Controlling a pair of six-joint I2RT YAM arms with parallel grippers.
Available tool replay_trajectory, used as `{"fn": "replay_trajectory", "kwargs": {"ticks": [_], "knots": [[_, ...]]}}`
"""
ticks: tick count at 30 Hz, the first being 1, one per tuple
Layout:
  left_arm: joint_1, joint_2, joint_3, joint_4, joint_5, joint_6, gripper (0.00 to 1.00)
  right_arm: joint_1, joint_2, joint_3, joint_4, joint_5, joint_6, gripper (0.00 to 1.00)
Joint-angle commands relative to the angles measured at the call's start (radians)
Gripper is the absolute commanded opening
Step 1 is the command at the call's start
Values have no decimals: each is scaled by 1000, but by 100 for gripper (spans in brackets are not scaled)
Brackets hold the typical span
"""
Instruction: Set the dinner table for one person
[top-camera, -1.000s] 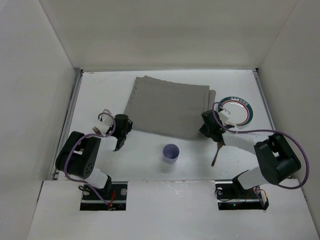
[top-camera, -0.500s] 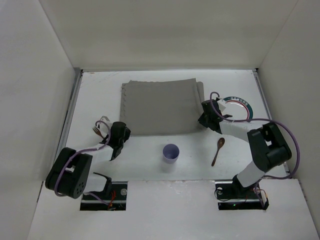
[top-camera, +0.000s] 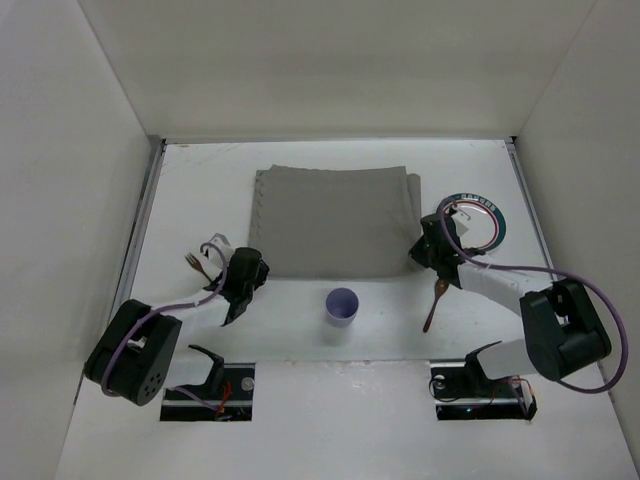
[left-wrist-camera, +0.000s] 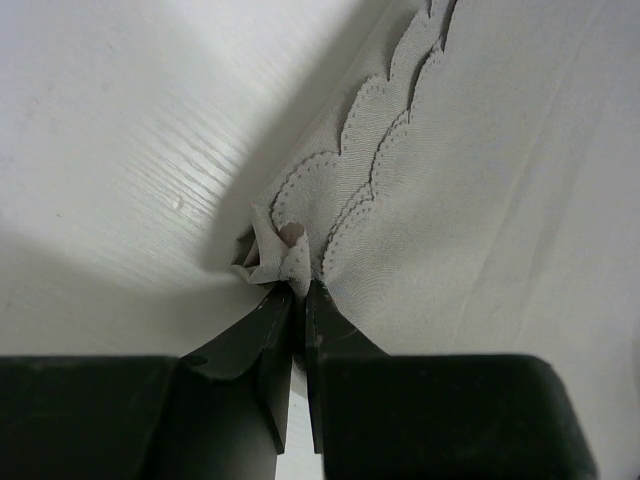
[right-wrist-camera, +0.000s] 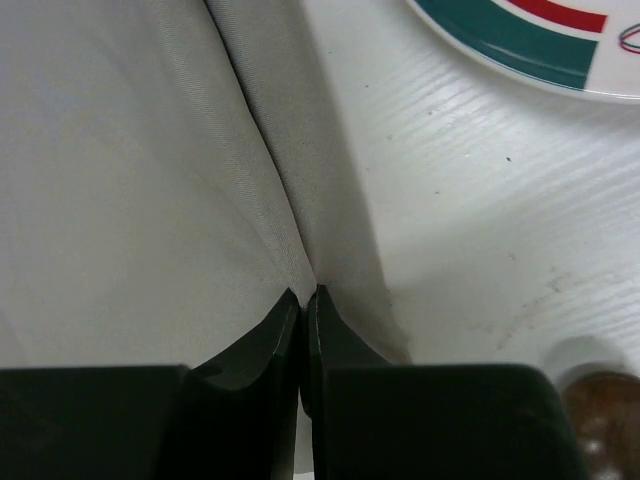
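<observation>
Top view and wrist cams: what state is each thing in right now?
Grey mat: spread on the dinner table, both near corners pinched.
Left gripper: shut on the mat's bunched near-left corner.
Right gripper: shut on the mat's near-right corner.
Cup: upright, apart from the mat.
Plate: flat, right of the mat.
Spoon: lying flat, loose.
Fork: lying flat, partly hidden.

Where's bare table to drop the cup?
Free table: far strip between mat and back wall; left strip beside mat, beyond fork; near strip between cup and spoon. Crowded: right of mat, with plate, spoon and right tool.
</observation>
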Motion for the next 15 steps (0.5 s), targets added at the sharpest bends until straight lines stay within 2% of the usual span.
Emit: {"fn": "replay_trajectory", "kwargs": {"ticks": [1,4,6,11,15], "knots": [[-15,22,1,-100,-27,26,6,-28,-47,-29,19,44,-1,10],[-11,-14,-15,-118,-27,23,7,-42,-50,-46,28,38,2,17],[-3,-65,-29,-137,-36,30,13,-42,-56,-57,30,38,-1,26],[-32,-266,-43,-181,-68,96,49,-35,-153,-78,25,37,-27,57],[-89,-415,-17,-213,-122,141,51,-40,-317,-104,33,37,-66,70]]}}
